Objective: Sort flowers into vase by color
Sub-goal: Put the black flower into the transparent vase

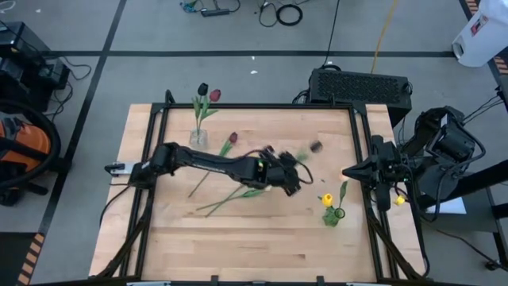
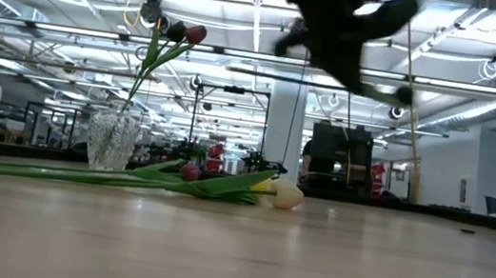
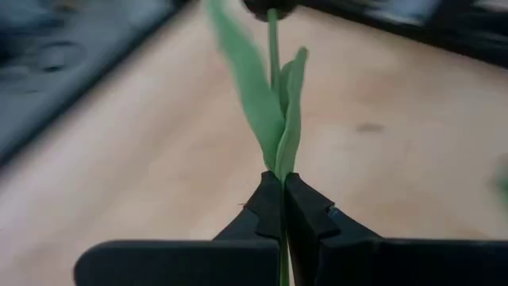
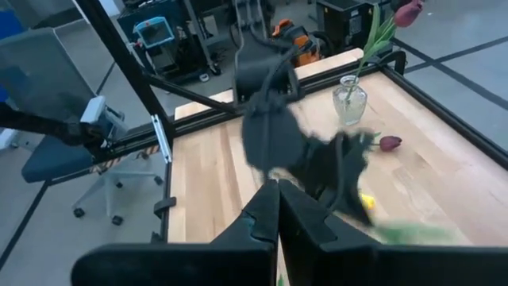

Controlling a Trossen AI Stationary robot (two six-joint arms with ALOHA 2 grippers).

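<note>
The left gripper [image 1: 292, 178] is out over the middle of the wooden table [image 1: 254, 246]. Its two fingers [image 3: 270, 208] are pressed tight on the thin green stem of a dark-headed tulip [image 3: 274, 95]. In the left wrist view the stem and two long green leaves stand up from between the fingers, and the dark head sits at the far end. From above, this flower looks smeared, with its dark head [image 1: 315, 146] up past the gripper.

A glass vase [image 1: 198, 137] stands near the far left corner of the table. It holds two tulips, one near-black [image 1: 203, 89] and one dark red [image 1: 215, 95]. In the low view they lean to one side above the vase [image 2: 111, 140].

More flowers lie flat on the table. A dark red tulip [image 1: 232, 139] lies just beside the vase, with its stem running back toward the near side. Other green stems [image 1: 230, 199] lie under the left arm. In the low view a cream tulip head [image 2: 287, 197] rests on the wood by the leaves.

A second small vase [image 1: 336, 213] near the right side holds a yellow tulip [image 1: 326, 199].

The right gripper [image 1: 350, 171] waits at the right edge of the table. Its fingers [image 4: 266, 214] are pressed together with nothing between them.
</note>
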